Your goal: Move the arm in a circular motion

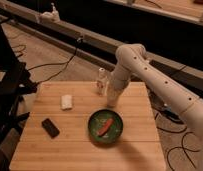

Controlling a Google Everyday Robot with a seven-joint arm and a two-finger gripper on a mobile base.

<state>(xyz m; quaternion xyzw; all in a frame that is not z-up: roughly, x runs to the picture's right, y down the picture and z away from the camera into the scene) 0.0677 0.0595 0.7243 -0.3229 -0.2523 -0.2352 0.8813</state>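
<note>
Your arm (145, 70) reaches in from the right, bends at a bulky joint above the table's (135, 150) far edge and drops down, its gripper (112, 100) high over the wood just behind the green plate (95, 131); beside it stands a small bottle (101, 80), with a white block (67, 102) and black phone (50, 127) to the left
</note>
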